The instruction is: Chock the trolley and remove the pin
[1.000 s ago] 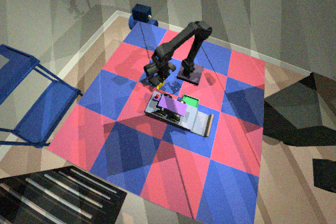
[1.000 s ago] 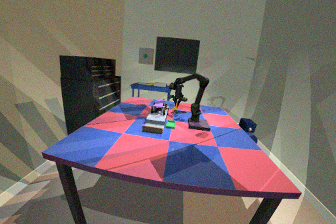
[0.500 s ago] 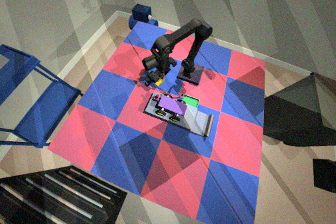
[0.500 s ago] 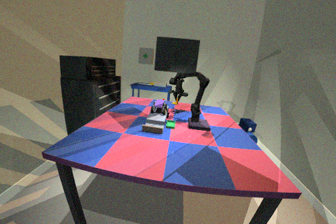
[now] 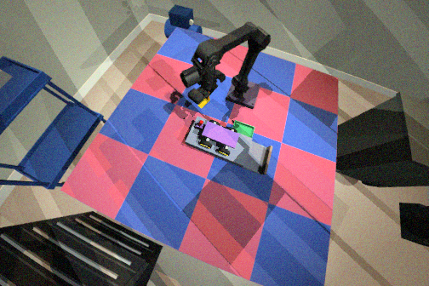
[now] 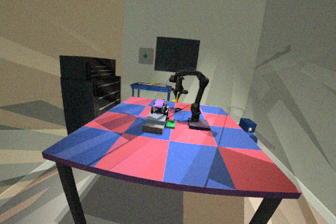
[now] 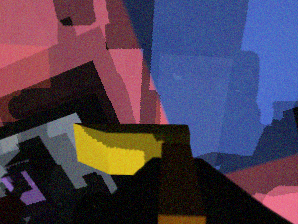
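The yellow chock (image 5: 203, 101) (image 6: 175, 100) (image 7: 107, 152) hangs in the air beside the ramp's uphill end, on the arm's side. My gripper (image 6: 178, 93) (image 7: 176, 167) is shut on its upright handle; the fingers cover part of the handle in the wrist view. The trolley with a purple deck (image 5: 220, 134) (image 6: 159, 103) stands on the grey ramp (image 5: 252, 155) (image 6: 155, 119) (image 7: 62, 147). The red-headed stop pin (image 5: 201, 122) (image 6: 163, 99) stands at its uphill end. The green tray (image 5: 244, 128) (image 6: 171, 125) lies beside the ramp. The chock's black base is hard to make out in the top and exterior views.
The arm's base (image 5: 243, 95) (image 6: 199, 124) stands on the table beyond the tray. An upright end board (image 5: 268, 160) (image 6: 153, 128) closes the ramp's downhill end. Blue shelving, dark cabinets and a blue machine stand off the table.
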`<action>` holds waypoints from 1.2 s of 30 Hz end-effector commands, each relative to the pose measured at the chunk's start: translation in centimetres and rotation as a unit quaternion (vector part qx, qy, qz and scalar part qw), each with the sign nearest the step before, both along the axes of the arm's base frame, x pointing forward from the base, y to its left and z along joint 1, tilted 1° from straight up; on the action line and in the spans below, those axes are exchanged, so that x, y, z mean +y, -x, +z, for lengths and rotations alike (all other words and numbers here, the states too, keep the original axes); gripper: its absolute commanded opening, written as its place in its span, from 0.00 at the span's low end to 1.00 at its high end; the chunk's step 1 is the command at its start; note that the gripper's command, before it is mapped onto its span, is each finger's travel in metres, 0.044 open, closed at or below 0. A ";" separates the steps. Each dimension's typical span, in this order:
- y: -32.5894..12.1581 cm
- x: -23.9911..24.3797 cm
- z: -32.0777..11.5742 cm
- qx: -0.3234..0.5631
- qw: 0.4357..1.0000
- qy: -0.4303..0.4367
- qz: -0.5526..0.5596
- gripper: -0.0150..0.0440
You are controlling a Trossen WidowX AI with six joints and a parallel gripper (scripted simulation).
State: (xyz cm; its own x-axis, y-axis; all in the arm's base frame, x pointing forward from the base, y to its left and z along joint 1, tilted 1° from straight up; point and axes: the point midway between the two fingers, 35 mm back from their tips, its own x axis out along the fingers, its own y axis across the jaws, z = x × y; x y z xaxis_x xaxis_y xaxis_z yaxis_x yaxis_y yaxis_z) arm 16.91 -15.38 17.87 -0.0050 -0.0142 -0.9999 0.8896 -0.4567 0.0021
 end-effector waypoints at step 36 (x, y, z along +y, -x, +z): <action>-0.1 0.0 0.1 0.006 0.822 0.001 0.569 0.25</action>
